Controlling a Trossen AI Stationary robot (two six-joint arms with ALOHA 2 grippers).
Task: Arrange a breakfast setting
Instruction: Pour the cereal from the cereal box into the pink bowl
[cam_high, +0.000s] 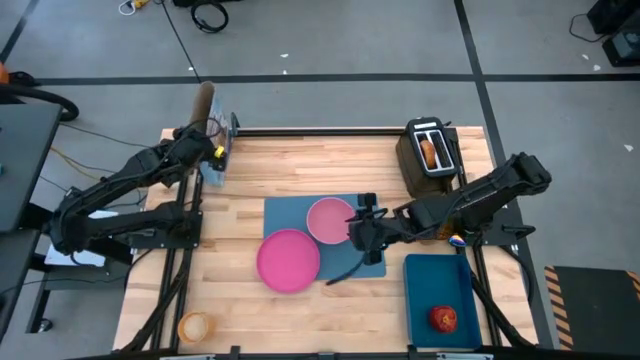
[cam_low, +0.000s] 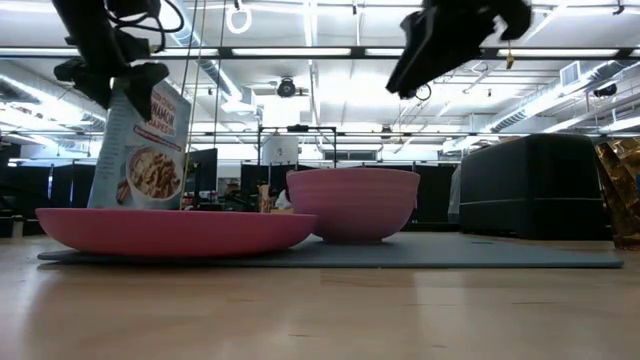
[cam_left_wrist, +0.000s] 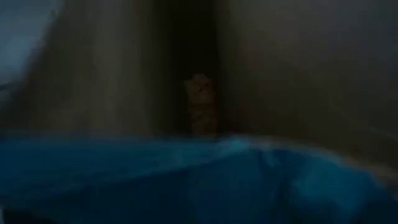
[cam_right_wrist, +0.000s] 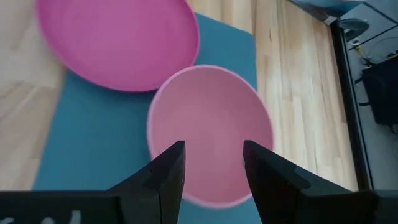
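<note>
**Right gripper hangs open over the bowl; left is at the cereal box at the far edge**

The right gripper (cam_right_wrist: 212, 165) has its two dark fingers spread with nothing between them, and the pink bowl (cam_right_wrist: 210, 134) sits straight below the gap. The low view shows this gripper well above the bowl's rim, so it is clear of the bowl, not gripping it.

The bowl stands on the blue mat (cam_high: 285, 212), and the rest is placed from the bowl. The pink plate (cam_high: 288, 259) lies just beside it toward the table's near edge, half on the mat and half on bare wood, which reads as not quite settled for a setting. The dark curved shape (cam_high: 350, 268) at the mat's edge near the bowl is the right arm's hanging cable.

Well apart from the bowl, toward the near right corner, the red apple (cam_high: 444, 319) rests in the darker blue tray (cam_high: 425, 280). The bagel (cam_high: 428, 151) stands in the black toaster (cam_high: 430, 150) beyond the bowl. The amber cup (cam_high: 194, 326) is far off at the near left corner. These four look yet to be brought to the mat.

The left gripper (cam_high: 205, 152) is at the top of a cereal box (cam_low: 140, 150) well left of the bowl, though its fingers' closure I cannot tell.
</note>
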